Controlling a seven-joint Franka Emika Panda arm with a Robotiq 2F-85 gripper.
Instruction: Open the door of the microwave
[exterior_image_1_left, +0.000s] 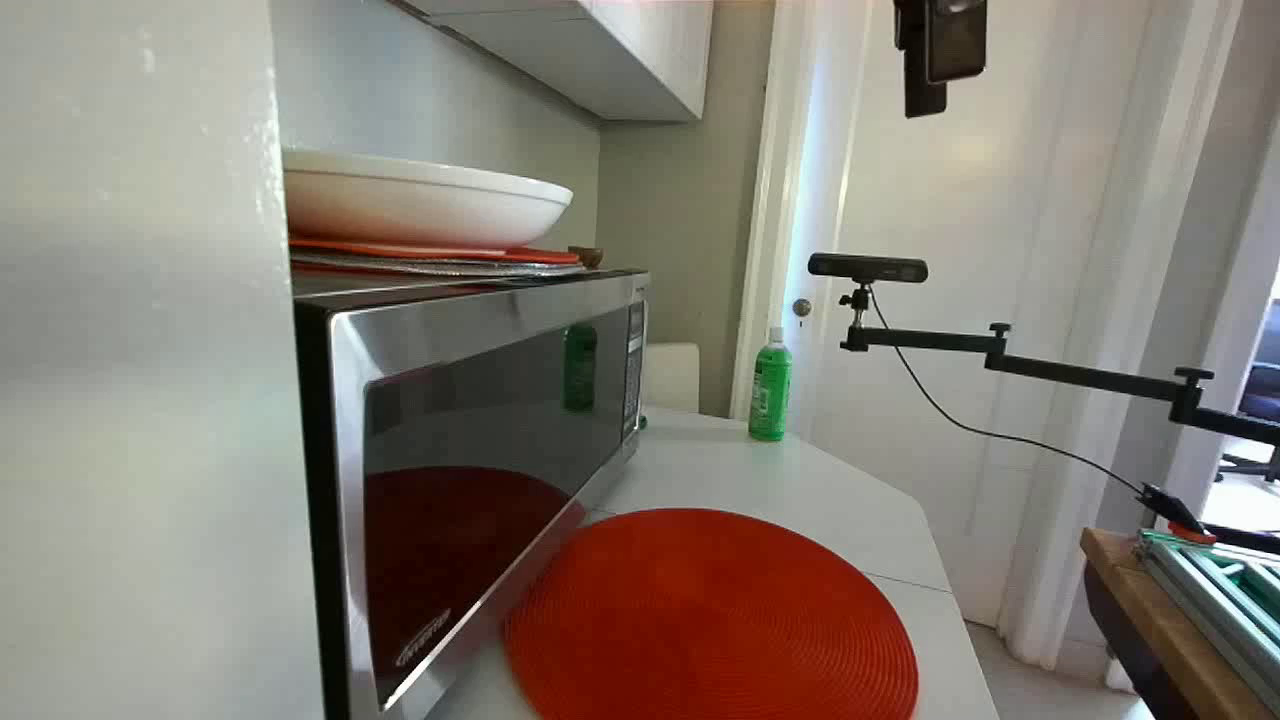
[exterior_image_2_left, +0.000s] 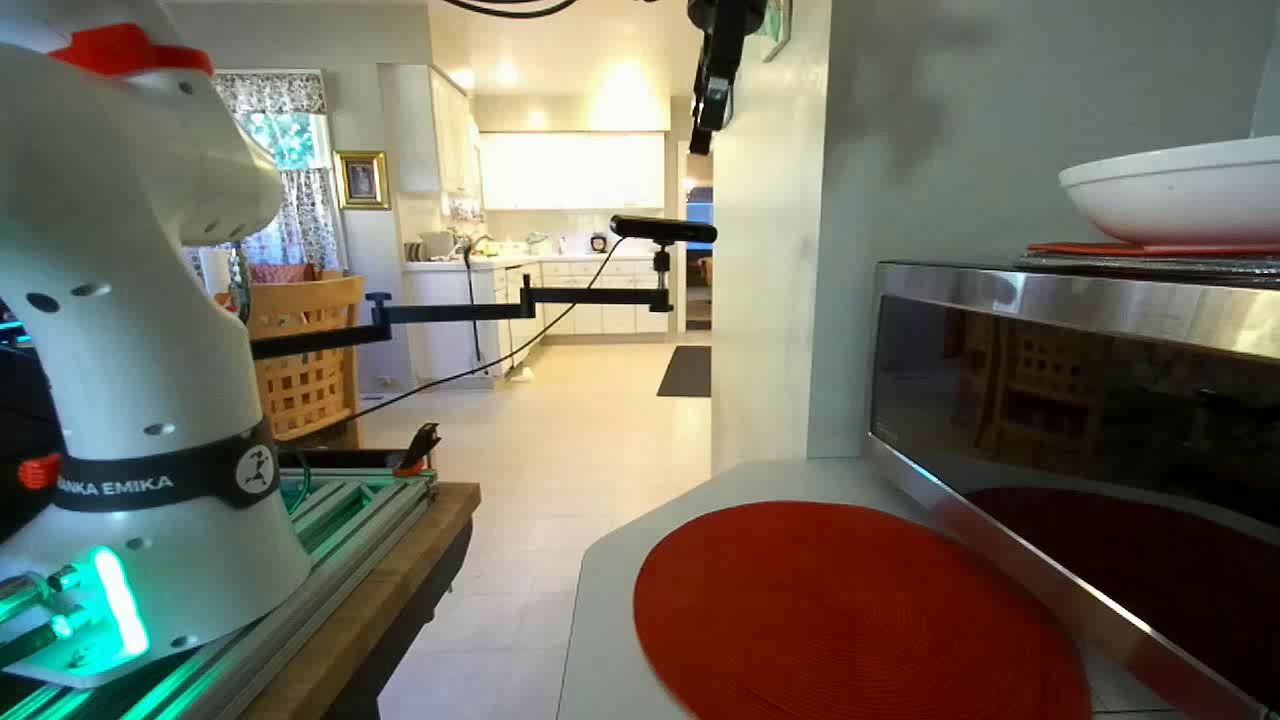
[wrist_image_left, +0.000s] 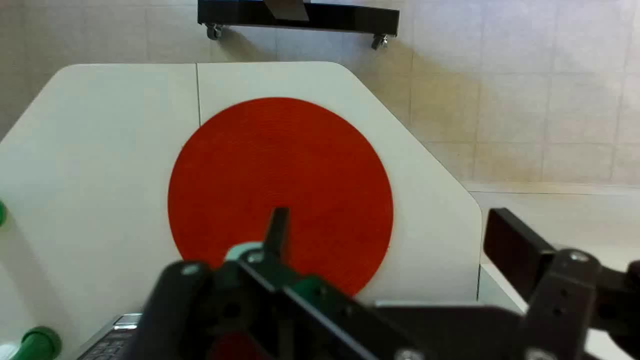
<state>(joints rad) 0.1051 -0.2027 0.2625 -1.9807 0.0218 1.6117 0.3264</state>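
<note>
The microwave (exterior_image_1_left: 312, 500) stands on the white table, boxy in black and stainless steel. Its door (exterior_image_1_left: 470, 400) has a dark mirrored window in a steel frame, and it appears shut, flush with the body. The door also shows in an exterior view (exterior_image_2_left: 1080, 410). In the wrist view only a corner of the microwave (wrist_image_left: 107, 342) shows, partly hidden by the gripper. My gripper (wrist_image_left: 390, 220) is open and empty, with its fingers wide apart. It hangs high above the table, at the top edge of both exterior views (exterior_image_1_left: 928, 95) (exterior_image_2_left: 705, 130), away from the door and not touching it.
A round red mat (exterior_image_1_left: 720, 610) lies on the table (exterior_image_1_left: 690, 470) before the microwave. A green bottle (exterior_image_1_left: 769, 390) stands farther along the table. A white bowl (exterior_image_1_left: 430, 200) rests on the microwave. A camera on a black arm (exterior_image_1_left: 870, 268) stands near the table. A wall (exterior_image_2_left: 770, 300) flanks the microwave.
</note>
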